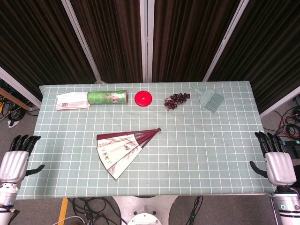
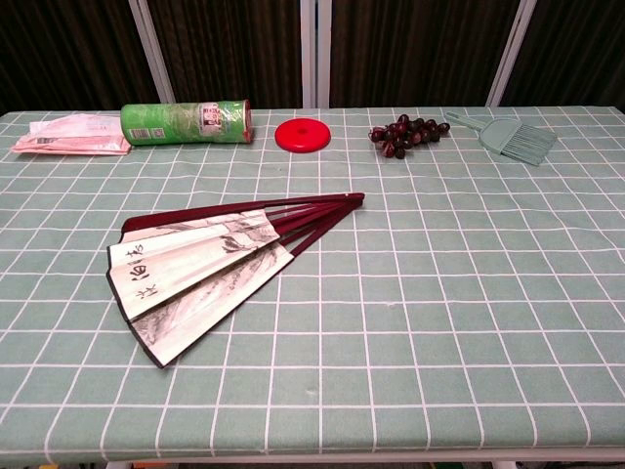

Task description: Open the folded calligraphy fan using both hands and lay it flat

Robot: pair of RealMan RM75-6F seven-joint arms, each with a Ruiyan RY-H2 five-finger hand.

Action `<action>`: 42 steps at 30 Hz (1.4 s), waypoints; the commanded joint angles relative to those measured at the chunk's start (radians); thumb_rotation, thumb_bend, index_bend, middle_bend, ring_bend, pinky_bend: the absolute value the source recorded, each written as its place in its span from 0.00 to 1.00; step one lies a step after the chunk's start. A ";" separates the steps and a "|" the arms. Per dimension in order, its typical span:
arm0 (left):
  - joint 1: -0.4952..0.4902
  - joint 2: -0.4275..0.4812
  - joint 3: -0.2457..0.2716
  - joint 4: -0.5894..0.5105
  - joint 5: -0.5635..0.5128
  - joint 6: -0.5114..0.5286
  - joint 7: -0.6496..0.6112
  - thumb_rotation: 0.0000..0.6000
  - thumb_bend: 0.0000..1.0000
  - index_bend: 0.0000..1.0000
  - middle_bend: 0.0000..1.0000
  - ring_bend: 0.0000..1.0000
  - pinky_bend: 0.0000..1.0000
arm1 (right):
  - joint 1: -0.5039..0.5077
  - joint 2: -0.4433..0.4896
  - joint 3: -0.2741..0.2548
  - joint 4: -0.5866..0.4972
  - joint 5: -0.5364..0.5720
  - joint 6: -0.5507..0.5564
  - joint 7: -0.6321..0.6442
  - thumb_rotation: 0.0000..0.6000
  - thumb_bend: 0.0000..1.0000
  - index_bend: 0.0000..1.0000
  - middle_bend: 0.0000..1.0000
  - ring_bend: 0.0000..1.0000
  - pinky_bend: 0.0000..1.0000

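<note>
Fan lay partly spread at the surface centre-left, within both arms' reach; we kept left hand and right hand empty, fingers extended, at opposite edges.

Dark-red-ribbed fan with black-inked cream leaf, green white-gridded tablecloth, red disc, green canister.

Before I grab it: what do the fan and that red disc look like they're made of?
Fan: matte paper leaf with ink calligraphy, on dark red ribs, probably lacquered wood or bamboo. Red disc: likely glossy molded plastic, with uniform colour and a raised rim.
</note>
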 commanded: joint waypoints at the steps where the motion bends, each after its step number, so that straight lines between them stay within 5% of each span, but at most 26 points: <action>1: 0.000 -0.014 -0.006 0.012 -0.007 0.005 0.000 1.00 0.01 0.14 0.14 0.08 0.08 | 0.003 0.001 -0.003 -0.003 0.005 -0.011 0.003 1.00 0.13 0.00 0.09 0.00 0.00; 17: -0.081 0.008 -0.042 -0.021 0.017 -0.075 -0.084 1.00 0.02 0.14 0.14 0.09 0.13 | 0.010 0.025 0.001 -0.010 -0.029 0.005 0.046 1.00 0.13 0.00 0.09 0.00 0.00; 28: -0.393 -0.059 -0.135 0.078 -0.028 -0.475 -0.309 1.00 0.24 0.27 0.32 0.28 0.37 | 0.032 0.035 0.011 -0.019 -0.056 0.007 0.044 1.00 0.13 0.00 0.09 0.00 0.00; 42: -0.720 -0.314 -0.180 0.381 -0.200 -0.915 -0.348 1.00 0.28 0.30 0.35 0.33 0.43 | 0.027 0.043 0.009 -0.033 -0.037 0.006 0.022 1.00 0.13 0.00 0.09 0.00 0.00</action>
